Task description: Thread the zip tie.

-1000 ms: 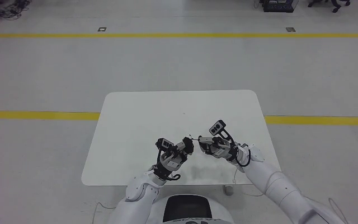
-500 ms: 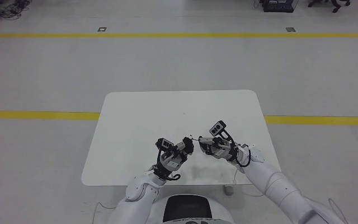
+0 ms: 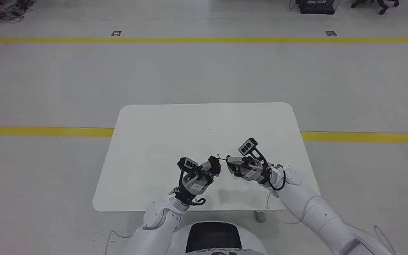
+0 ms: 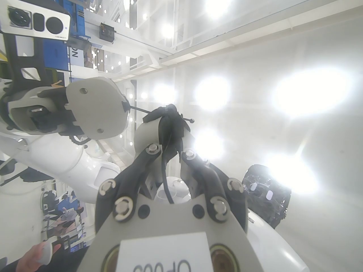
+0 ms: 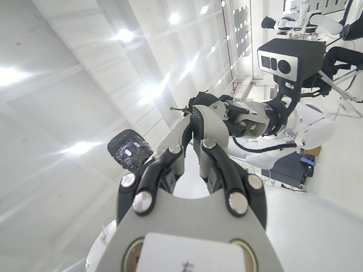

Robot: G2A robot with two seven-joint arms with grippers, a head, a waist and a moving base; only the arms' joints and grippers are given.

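Note:
Both grippers hang close together above the near part of the white table (image 3: 191, 127), tips facing each other. A thin black zip tie (image 3: 220, 157) spans the small gap between them. My left gripper (image 4: 170, 125) is shut on a dark bunched thing, whose strap also runs down between the fingers. The thin end of the zip tie pokes out past the left fingertips. My right gripper (image 5: 192, 120) is shut on the zip tie (image 5: 178, 109), and a short tip sticks out beyond it. In the top view the left gripper (image 3: 213, 164) is on the left and the right gripper (image 3: 231, 166) on the right.
The table's near edge (image 3: 191, 210) lies just below the arms. Bare tabletop stretches toward the far side and both sides. Yellow floor lines (image 3: 57, 131) run past the table.
The right gripper has barely moved. Both grippers keep their hold.

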